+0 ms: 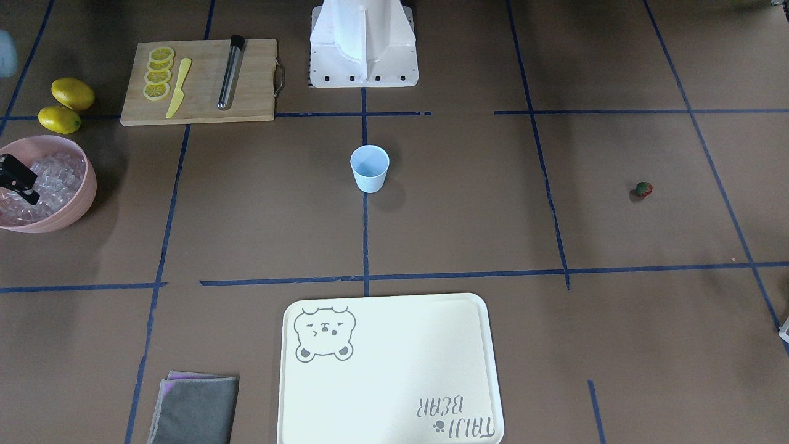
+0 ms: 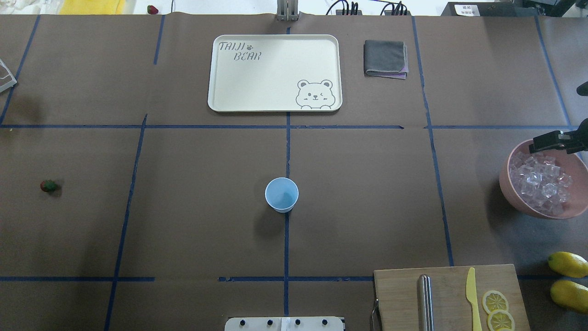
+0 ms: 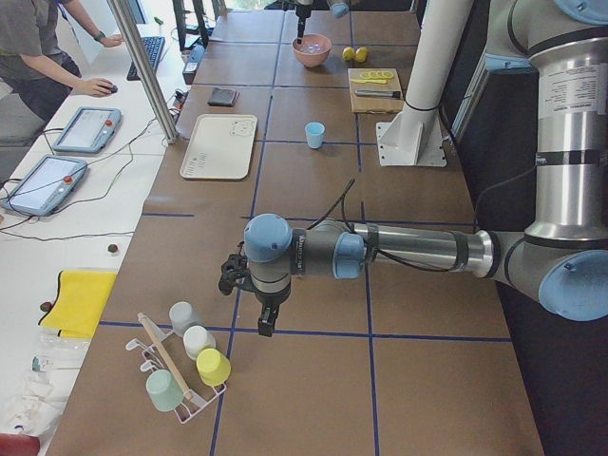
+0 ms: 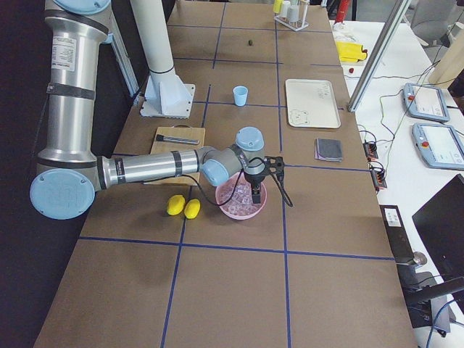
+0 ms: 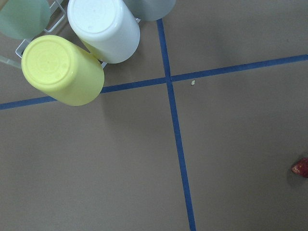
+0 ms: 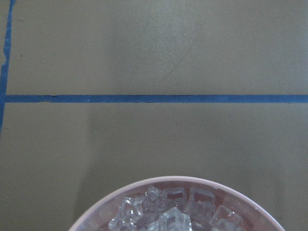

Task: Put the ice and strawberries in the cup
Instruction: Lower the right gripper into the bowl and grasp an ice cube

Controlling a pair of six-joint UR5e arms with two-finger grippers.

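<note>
One strawberry (image 2: 49, 185) lies alone on the brown table (image 2: 193, 207) at the far left of the overhead view. The left gripper (image 3: 265, 321) hangs past that edge, fingers pointing down, near a rack of upturned cups (image 3: 214, 366). It is well apart from the berry, which shows only at the right edge of the left wrist view. Only the side camera sees this gripper, so I cannot tell whether its fingers are spread or closed. At the table's middle the light blue cup (image 2: 281, 194) stands upright on a blue tape line, with nothing visible inside (neither arm is anywhere near it). Far to the right sits the pink bowl (image 2: 519, 204), heaped with the ice (image 2: 539, 181). The right gripper (image 2: 537, 146) hangs over the bowl's far rim, its fingers pointing down toward the cubes. Whether they touch the heap is unclear, but they are parted wide. The right wrist view catches the ice and the bowl's rim only at its bottom edge.
</note>
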